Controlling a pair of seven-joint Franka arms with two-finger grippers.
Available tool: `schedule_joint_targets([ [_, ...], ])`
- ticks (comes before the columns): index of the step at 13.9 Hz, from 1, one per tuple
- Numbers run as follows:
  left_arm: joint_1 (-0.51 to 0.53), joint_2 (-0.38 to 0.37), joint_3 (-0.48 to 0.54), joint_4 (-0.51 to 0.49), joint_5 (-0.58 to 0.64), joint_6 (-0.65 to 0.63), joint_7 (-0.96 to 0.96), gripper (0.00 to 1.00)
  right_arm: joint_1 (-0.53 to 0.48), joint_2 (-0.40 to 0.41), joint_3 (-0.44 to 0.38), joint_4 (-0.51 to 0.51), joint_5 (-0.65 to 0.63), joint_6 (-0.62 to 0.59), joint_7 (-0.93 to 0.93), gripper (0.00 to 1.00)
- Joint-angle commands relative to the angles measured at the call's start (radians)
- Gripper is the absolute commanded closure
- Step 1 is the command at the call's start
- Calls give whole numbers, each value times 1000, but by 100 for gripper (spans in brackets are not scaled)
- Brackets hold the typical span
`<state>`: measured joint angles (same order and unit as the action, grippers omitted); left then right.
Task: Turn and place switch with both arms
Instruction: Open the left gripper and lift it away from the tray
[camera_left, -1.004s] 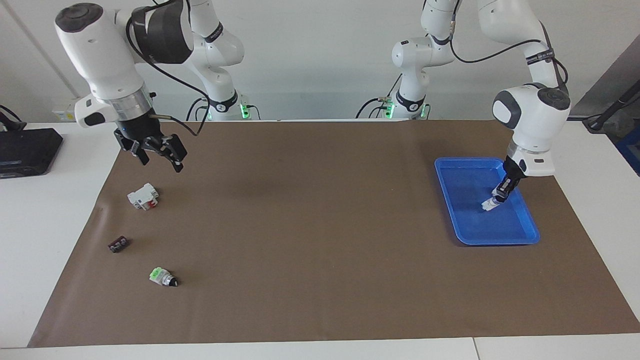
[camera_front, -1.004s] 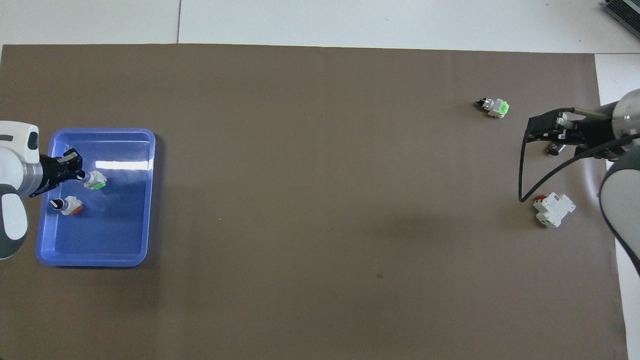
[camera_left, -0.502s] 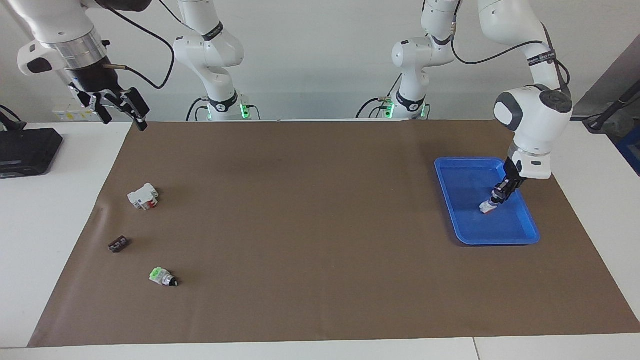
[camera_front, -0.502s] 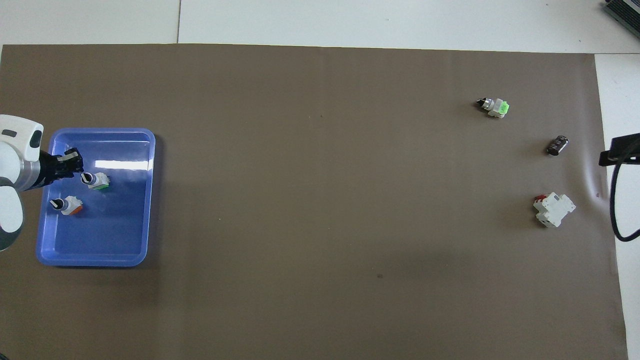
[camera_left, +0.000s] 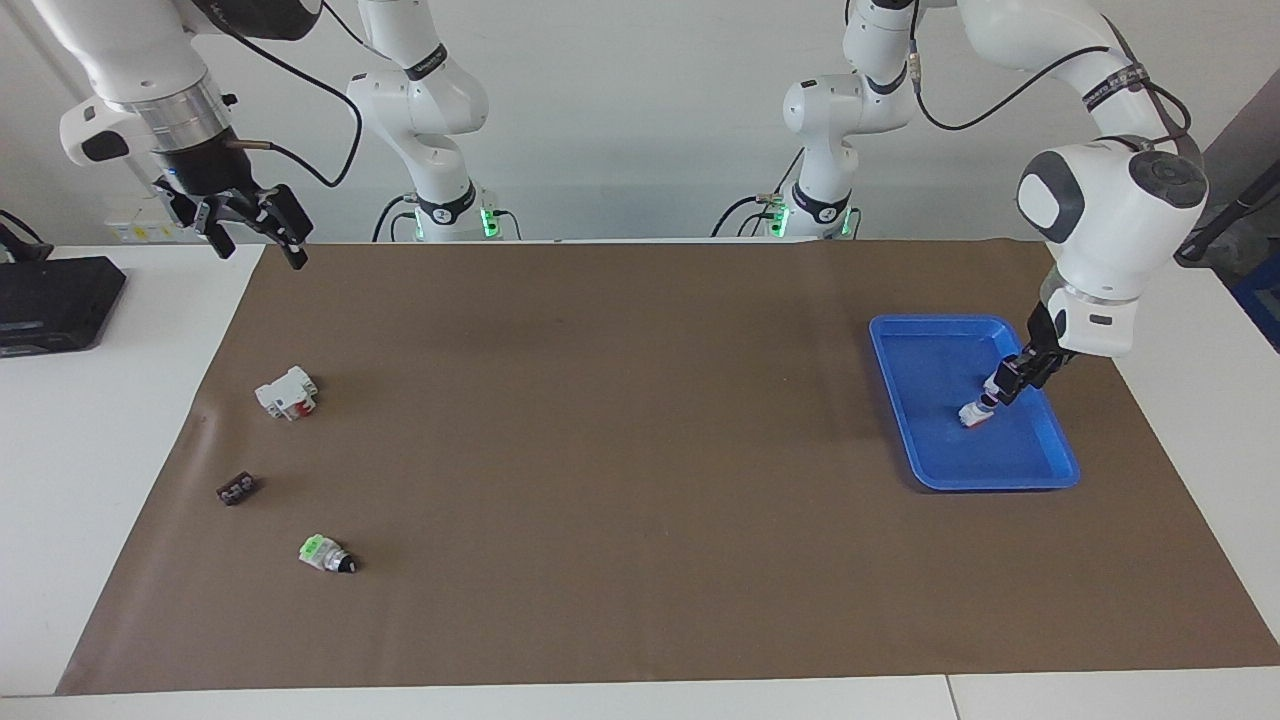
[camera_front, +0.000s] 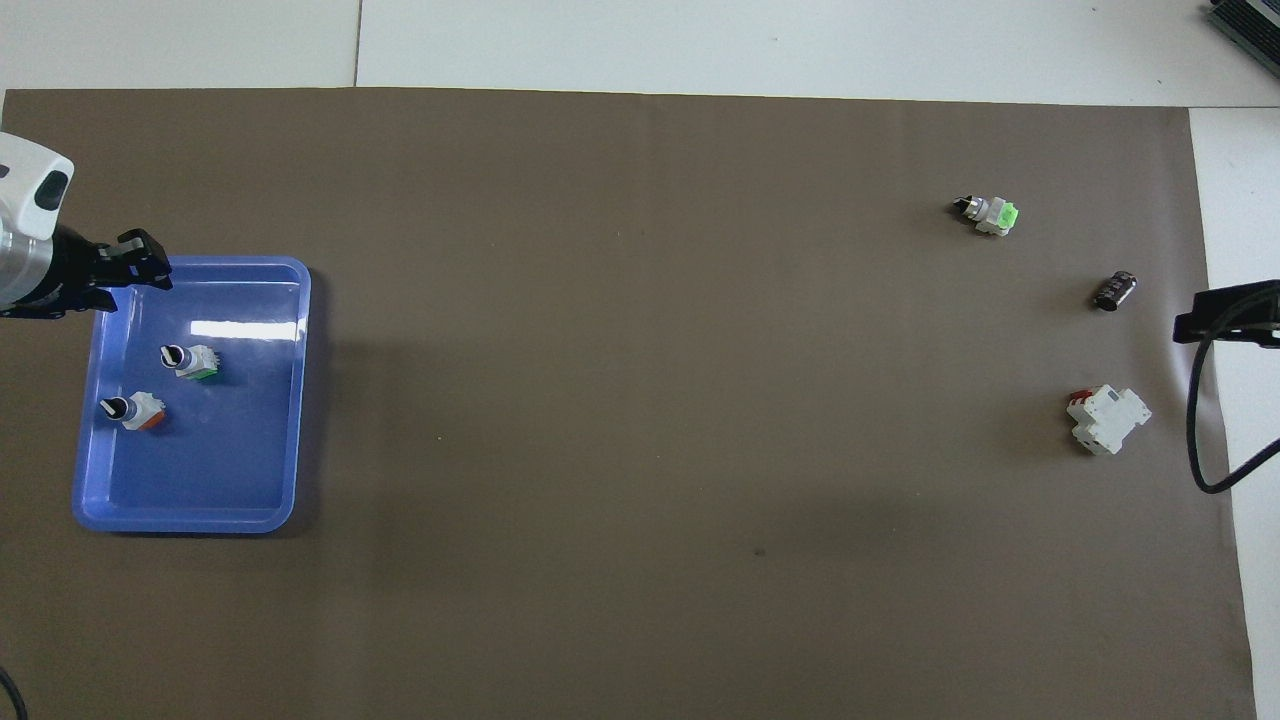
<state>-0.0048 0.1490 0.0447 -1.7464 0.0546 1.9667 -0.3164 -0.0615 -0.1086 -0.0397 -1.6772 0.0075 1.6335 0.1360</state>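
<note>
Left gripper, fingers now empty and apart, has lifted off the switch lying in the tray; right gripper's fingers spread.

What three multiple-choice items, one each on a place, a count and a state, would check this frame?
1. The green-ended switch lies:
A. on the brown mat
B. in the blue tray
C. held up in the air

2. Switches in the blue tray:
A. none
B. one
C. two

3. The right gripper is:
A. open and empty
B. shut on a switch
C. resting on the table

Key:
1. B: in the overhead view it rests on the tray's floor, with the left gripper apart from it over the tray's rim.
2. C: the orange-ended switch lies beside it.
3. A: in the facing view its fingers are spread with nothing between them, up over the table's corner at the right arm's end.
</note>
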Motion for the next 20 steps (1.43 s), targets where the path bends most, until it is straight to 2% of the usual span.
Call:
schedule_joint_targets([
  [1, -66, 57, 9, 207, 5, -231, 5, 40, -14, -19, 9, -18, -3, 9, -24, 0],
  [3, -84, 46, 1, 258, -41, -307, 6, 41, -12, -20, 7, -18, 2, 0, -26, 0],
  [5, -81, 18, -6, 263, -91, -344, 28, 42, -4, -20, 7, -19, 2, 2, -19, 0],
  [10, -84, -78, -3, 274, -95, -479, 218, 42, 17, -10, 14, 2, -49, -23, -22, 0],
  [13, -84, -138, -5, 269, -88, -505, 308, 38, 29, -2, 18, 16, -47, -29, -24, 0],
  [14, -83, -147, -2, 268, -87, -515, 331, 34, 29, -2, 17, 16, -46, -30, -24, 0],
  [15, -77, -154, 0, 266, -87, -520, 353, 16, 28, -2, 17, 16, -46, -30, -24, 0],
  [17, -72, -157, 0, 265, -85, -520, 384, 1, 28, -2, 17, 16, -46, -29, -26, 0],
  [20, -75, -160, 0, 260, -84, -509, 388, 0, 25, -2, 17, 14, -44, -31, -27, 0],
])
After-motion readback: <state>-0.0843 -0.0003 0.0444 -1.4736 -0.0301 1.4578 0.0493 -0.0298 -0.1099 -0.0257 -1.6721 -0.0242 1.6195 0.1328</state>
